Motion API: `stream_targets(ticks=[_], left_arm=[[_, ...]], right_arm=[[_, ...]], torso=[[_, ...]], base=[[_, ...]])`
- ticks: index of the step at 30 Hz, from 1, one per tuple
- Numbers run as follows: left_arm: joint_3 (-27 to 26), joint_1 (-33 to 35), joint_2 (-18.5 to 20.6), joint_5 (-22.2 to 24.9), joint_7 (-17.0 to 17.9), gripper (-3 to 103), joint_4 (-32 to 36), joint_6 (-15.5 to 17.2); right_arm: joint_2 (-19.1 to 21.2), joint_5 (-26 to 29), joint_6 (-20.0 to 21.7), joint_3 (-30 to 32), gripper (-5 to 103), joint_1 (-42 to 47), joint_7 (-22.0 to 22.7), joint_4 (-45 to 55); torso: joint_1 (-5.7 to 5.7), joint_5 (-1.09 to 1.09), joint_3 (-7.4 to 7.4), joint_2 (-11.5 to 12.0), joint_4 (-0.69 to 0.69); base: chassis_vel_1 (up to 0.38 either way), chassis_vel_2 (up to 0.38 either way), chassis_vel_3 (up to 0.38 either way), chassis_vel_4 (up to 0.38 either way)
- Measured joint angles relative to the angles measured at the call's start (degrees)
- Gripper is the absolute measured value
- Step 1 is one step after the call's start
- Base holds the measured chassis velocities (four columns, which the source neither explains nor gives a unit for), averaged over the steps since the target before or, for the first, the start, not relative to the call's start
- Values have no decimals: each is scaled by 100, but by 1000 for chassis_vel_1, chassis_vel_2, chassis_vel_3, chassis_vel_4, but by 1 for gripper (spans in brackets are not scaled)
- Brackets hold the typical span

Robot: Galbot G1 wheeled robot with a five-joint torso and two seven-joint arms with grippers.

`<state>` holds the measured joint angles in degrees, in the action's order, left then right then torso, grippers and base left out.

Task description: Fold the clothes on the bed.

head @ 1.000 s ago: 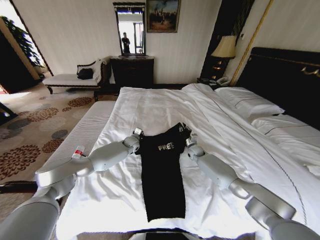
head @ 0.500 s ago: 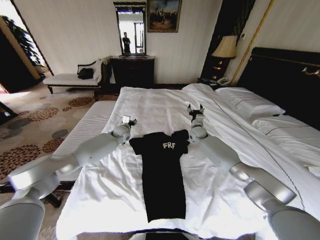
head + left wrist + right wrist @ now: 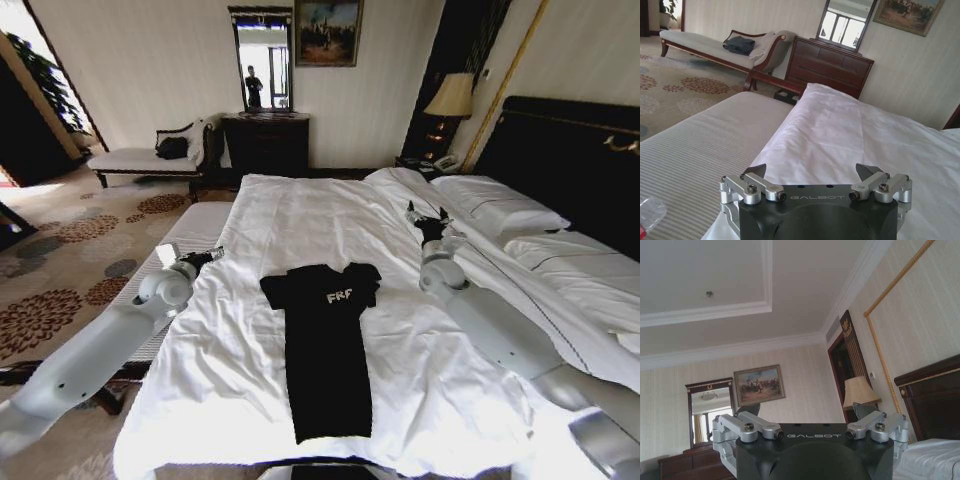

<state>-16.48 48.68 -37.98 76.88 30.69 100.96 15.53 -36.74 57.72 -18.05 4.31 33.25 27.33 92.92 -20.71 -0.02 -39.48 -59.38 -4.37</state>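
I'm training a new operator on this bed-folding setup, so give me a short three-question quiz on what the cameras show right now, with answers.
1. True or false: the left gripper is clamped on the black T-shirt.
2. Which way does the right gripper point? A) down at the shirt B) upward, toward the ceiling and wall C) at the carpet
3. Fill in: the T-shirt lies in a T-shape on the white ____, sleeves sticking out.

Key
1. False. It is open, off the shirt, by the bed's left edge over the striped bench.
2. B. Its wrist view shows ceiling, a painting and a lamp; its fingers are spread.
3. bed
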Motion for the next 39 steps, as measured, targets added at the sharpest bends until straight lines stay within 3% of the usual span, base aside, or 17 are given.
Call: stream_targets(ticks=[1, 3, 4, 8, 9, 12, 15, 17, 18, 22, 23, 24, 27, 32, 35, 39], left_arm=[[0, 0, 0, 0, 0, 100, 0, 0], [-404, 638, -152, -630, -381, 100, -19, -175], [-404, 638, -152, -630, -381, 100, -19, -175], [-657, 1481, -755, -2354, -1009, 100, 106, -717], [-657, 1481, -755, -2354, -1009, 100, 106, -717], [-649, 1699, -1267, -3207, -1238, 100, 285, -1147], [-624, 1758, -1449, -3308, -1261, 100, 382, -1228], [-588, 1969, -1934, -3444, -1266, 100, 622, -1324], [-588, 1969, -1934, -3444, -1266, 100, 622, -1324], [-541, 2482, -2472, -3962, -1384, 100, 857, -1606], [-541, 2482, -2472, -3962, -1384, 100, 857, -1606], [-517, 2697, -2672, -4069, -1423, 100, 966, -1688], [-399, 3068, -3019, -4173, -1489, 100, 1168, -1784], [-304, 3312, -3310, -4261, -1503, 100, 1392, -1829], [-240, 3639, -3548, -4325, -1462, 100, 1784, -1821], [-275, 3996, -3606, -4616, -1305, 100, 2208, -1728]], right_arm=[[0, 0, 0, 0, 100, 0, 0, 0], [113, -195, -79, 625, 100, 614, -127, 289], [113, -195, -79, 625, 100, 614, -127, 289], [-210, -880, -470, 1931, 100, 1966, -664, 572], [-210, -880, -470, 1931, 100, 1966, -664, 572], [-679, -1640, -1030, 2609, 100, 2527, -1346, 359], [-875, -1830, -1232, 2807, 100, 2663, -1597, 257], [-1420, -2218, -1587, 3158, 100, 2943, -2032, 21], [-1420, -2218, -1587, 3158, 100, 2943, -2032, 21], [-2211, -3224, -2029, 3363, 100, 3242, -2370, -427], [-2211, -3224, -2029, 3363, 100, 3242, -2370, -427], [-2592, -3724, -2178, 3390, 100, 3334, -2411, -559], [-3383, -4182, -2240, 3210, 100, 3589, -2321, -471], [-3945, -4020, -1925, 2720, 100, 3892, -1803, 14], [-4360, -3673, -1428, 2296, 100, 4302, -1205, 585], [-4529, -3601, -999, 2093, 100, 4763, -810, 1174]], torso=[[0, 0, 0, 0, 0], [0, -4, 0, 0, 7], [0, -4, 0, 0, 7], [2, -1, 0, -1, 5], [2, -1, 0, -1, 5], [0, 2, -1, 0, 1], [-1, 2, -1, 0, 2], [-1, 2, -1, 0, 3], [-1, 2, -1, 0, 3], [-1, 0, -1, 0, 5], [-1, 0, -1, 0, 5], [0, -1, -1, 0, 5], [-1, 2, -2, 1, 6], [0, -3, -1, 1, 5], [0, -3, -1, 1, 5], [0, -3, -1, 1, 4]], base=[[0, 0, 0, 0], [0, 0, 0, 0], [0, 0, 0, 0], [0, 0, 0, 0], [0, 0, 0, 0], [0, 0, 0, 0], [0, 0, 0, 0], [0, 0, 0, 0], [0, 0, 0, 0], [0, 0, 0, 0], [0, 0, 0, 0], [0, 0, 0, 0], [0, 0, 0, 0], [0, 0, 0, 0], [0, 0, 0, 0], [0, 0, 0, 0]])
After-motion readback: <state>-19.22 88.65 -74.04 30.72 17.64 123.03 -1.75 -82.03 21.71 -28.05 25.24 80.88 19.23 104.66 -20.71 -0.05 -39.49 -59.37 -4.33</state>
